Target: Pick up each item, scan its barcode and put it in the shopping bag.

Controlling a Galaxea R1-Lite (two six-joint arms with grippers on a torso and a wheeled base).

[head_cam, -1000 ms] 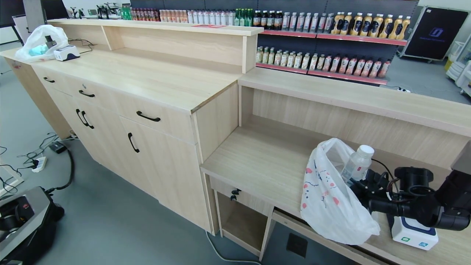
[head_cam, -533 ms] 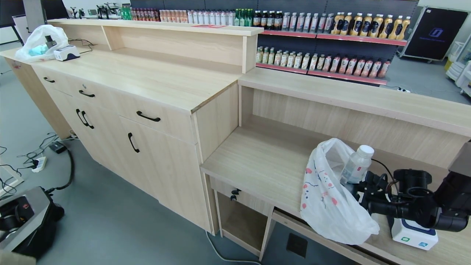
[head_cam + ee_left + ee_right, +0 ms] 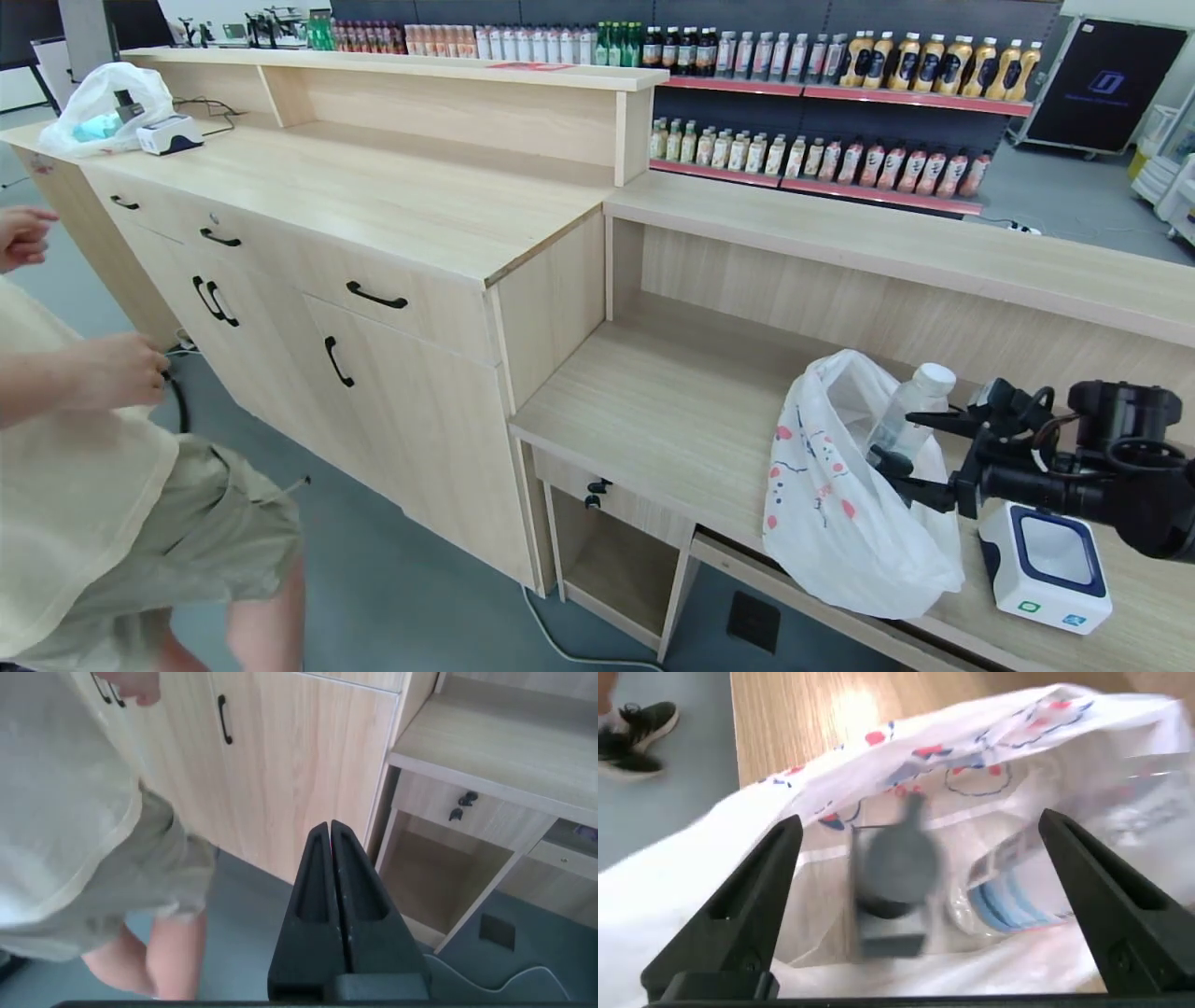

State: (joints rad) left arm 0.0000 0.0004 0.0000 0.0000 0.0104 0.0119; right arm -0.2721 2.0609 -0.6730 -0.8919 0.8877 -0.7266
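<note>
Leaning cap-up inside the shopping bag (image 3: 840, 504), the bottle (image 3: 913, 406) sits just ahead of the right gripper (image 3: 896, 441), the nearer one, which is spread wide at the bag's mouth. The scanner (image 3: 1046, 565) lies just behind its fingers. The left gripper (image 3: 329, 833), pressed together, hangs well apart.

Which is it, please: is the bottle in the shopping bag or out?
In. The bottle sits in the open mouth of the shopping bag, cap above the rim; the right gripper beside it is open, holding nothing.
</note>
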